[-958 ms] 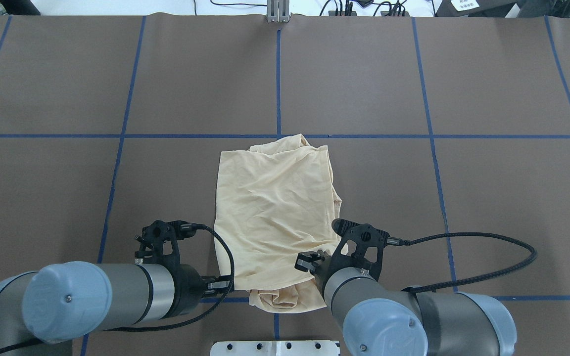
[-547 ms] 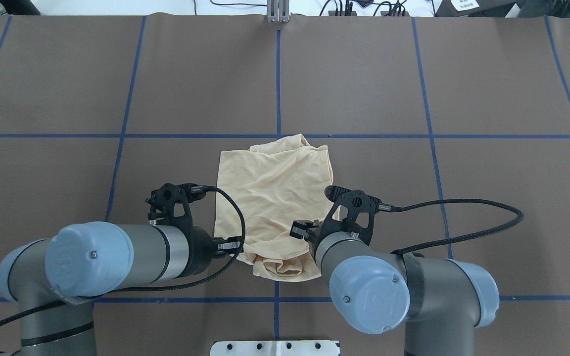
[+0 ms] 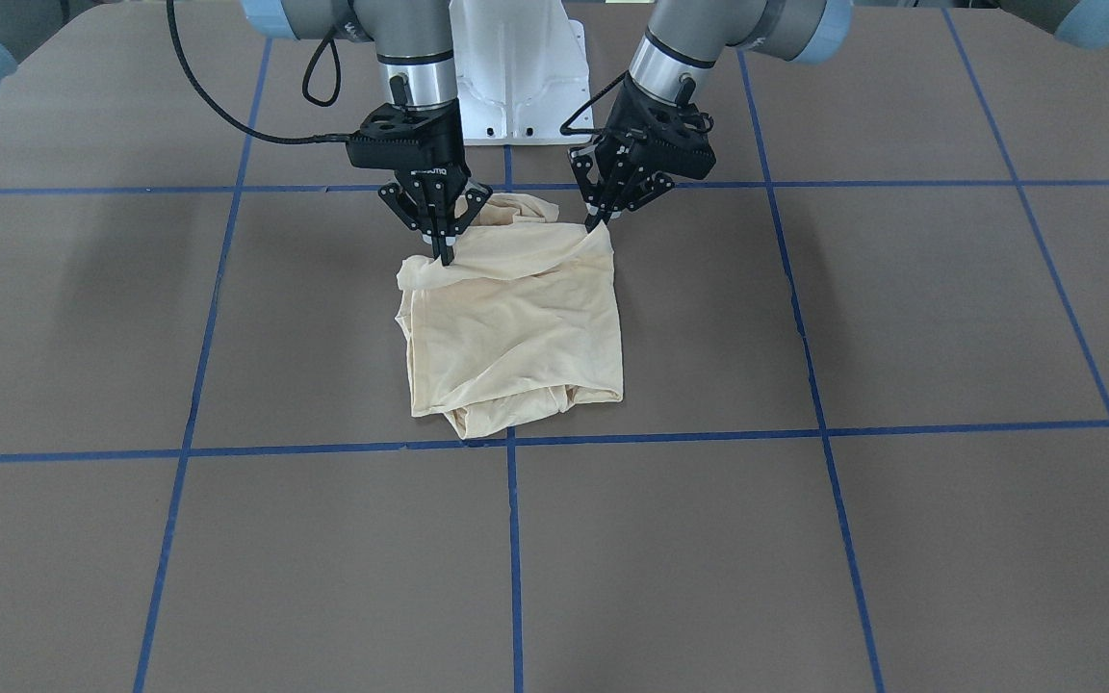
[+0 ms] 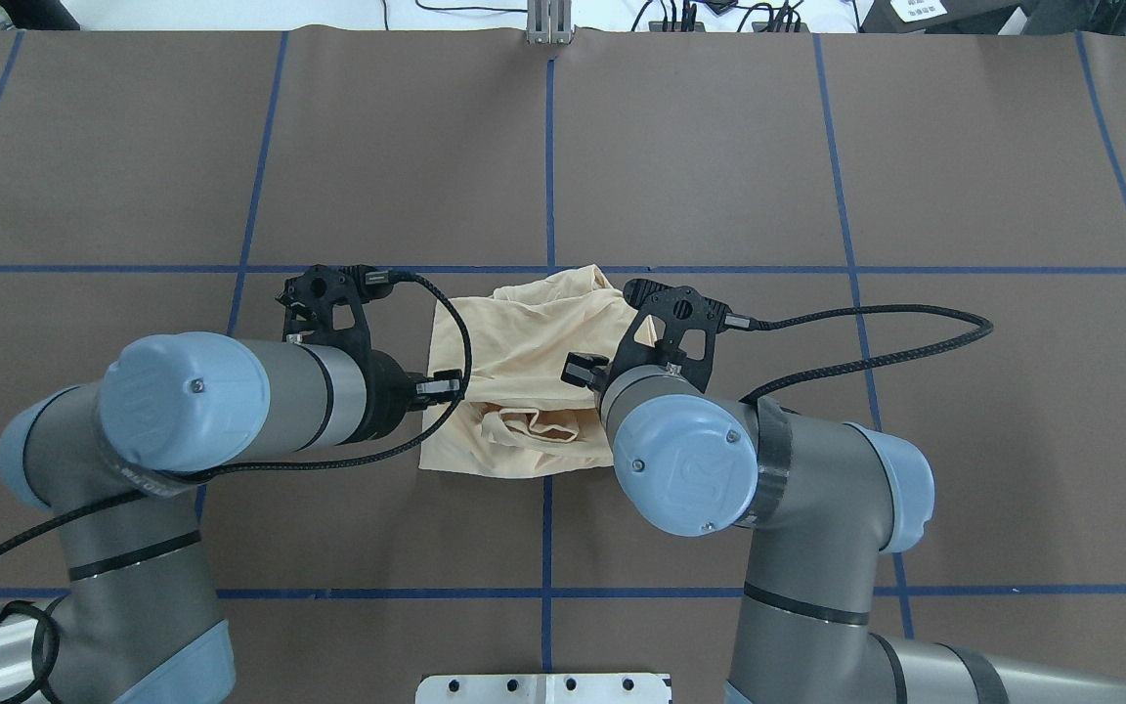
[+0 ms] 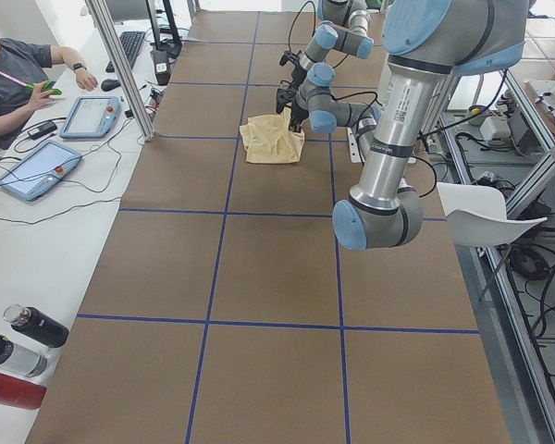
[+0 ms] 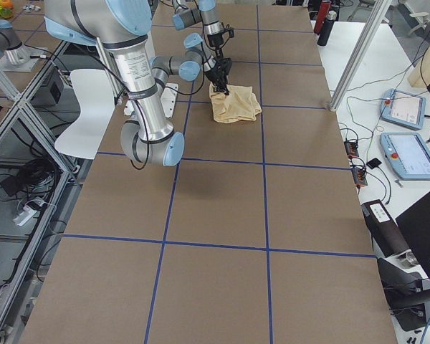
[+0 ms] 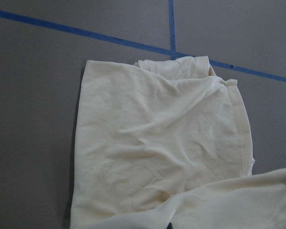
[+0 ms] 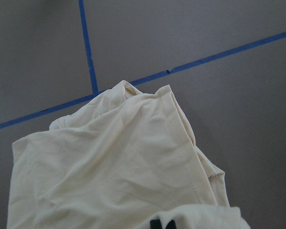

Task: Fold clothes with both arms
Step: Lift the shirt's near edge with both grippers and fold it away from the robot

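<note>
1. The step in hand looks like a half-fold. Both grippers hold the robot-side edge of the T-shirt [image 3: 516,327] raised above the layer beneath, partway across it.
2. The T-shirt lies on the brown table [image 3: 805,539] in the centre of the front-facing view, just above a crossing of the blue tape lines [image 3: 510,438]. It is a compact, wrinkled rectangle, and no print shows.
3. The right gripper [image 3: 442,248] sits upper left of centre in that view. Its jaws are together, clamped on the left corner of the lifted edge, and the fabric peaks at its tips.
4. The left gripper [image 3: 601,214] sits upper right of centre, with its jaws pinched on the other corner. The edge runs between the two grippers with a slight sag.
5. In the overhead view the left arm [image 4: 231,391] comes in from the lower left and the right arm [image 4: 690,460] from the lower right. Both wrists reach over the shirt's lower half and hide the grippers there. Both grippers tilt away from straight down.
6. The next move likely calls for carrying the held edge on towards the shirt's far edge, at the bottom of the front-facing view. Both grippers should travel level and at the same pace, then lower and release. The thin fabric could bunch, and a loose bulge already shows at that far edge.
</note>
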You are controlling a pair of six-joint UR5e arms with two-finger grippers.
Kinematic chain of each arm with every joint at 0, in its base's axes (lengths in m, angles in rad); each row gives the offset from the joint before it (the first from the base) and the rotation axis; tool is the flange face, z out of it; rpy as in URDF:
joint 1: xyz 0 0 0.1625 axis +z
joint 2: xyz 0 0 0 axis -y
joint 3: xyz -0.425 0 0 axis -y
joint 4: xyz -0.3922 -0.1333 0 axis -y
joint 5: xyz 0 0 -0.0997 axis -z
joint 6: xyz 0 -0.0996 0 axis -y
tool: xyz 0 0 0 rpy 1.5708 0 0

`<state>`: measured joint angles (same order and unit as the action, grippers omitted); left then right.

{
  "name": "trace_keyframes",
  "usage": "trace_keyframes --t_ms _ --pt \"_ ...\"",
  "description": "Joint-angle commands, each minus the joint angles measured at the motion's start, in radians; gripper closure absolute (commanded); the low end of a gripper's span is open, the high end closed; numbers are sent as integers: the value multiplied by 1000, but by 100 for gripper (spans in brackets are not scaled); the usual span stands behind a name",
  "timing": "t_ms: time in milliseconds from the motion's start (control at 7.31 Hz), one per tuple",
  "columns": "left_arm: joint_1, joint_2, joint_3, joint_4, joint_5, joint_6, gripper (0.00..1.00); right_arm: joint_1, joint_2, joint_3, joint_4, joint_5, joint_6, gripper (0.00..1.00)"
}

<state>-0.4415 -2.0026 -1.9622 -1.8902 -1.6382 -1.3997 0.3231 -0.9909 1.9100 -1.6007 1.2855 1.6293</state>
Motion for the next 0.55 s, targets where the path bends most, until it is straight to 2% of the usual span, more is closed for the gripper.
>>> trace_keyframes --t_ms 0,410 --pt "-64 -53 121 -6 -3 51 100 43 46 -72 5 18 -25 100" --pt "-82 -96 242 -21 1 77 100 74 136 -201 7 23 -35 100"
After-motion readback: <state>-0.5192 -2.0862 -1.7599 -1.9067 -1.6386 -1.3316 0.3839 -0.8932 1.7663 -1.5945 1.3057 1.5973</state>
